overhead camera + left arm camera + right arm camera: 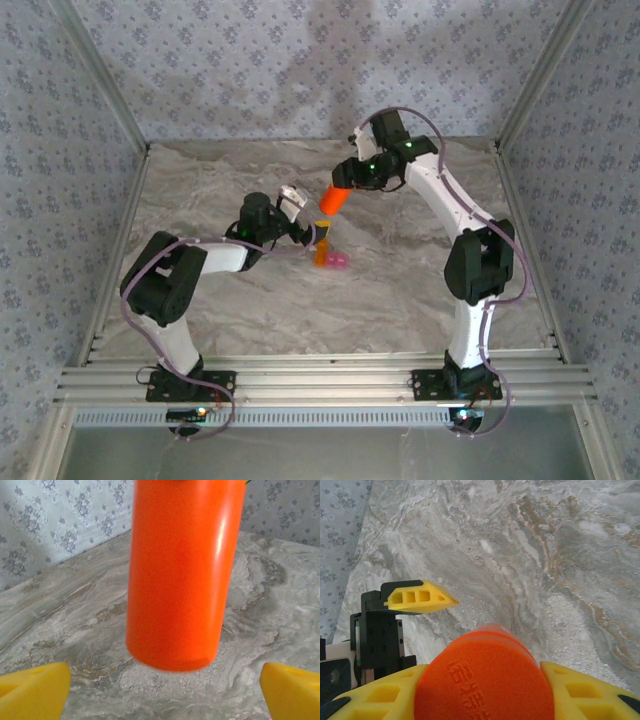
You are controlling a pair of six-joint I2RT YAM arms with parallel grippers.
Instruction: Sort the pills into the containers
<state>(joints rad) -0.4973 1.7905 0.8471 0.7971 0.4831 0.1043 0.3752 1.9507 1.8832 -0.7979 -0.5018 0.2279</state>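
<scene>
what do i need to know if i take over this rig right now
Left gripper: open, empty, raised near the containers.
Right gripper: shut on the orange bottle, held tilted above the table.
Containers: joined orange and pink compartments, on the table near the bottle's lower end.
Done: bottle is lifted.
Left: I see no pills, so I cannot tell if any are sorted yet.

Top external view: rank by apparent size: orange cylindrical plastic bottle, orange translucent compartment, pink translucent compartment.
1. Orange cylindrical plastic bottle, clearly largest.
2-3. Orange translucent compartment and pink translucent compartment: too alike and tiny to rank.
</scene>
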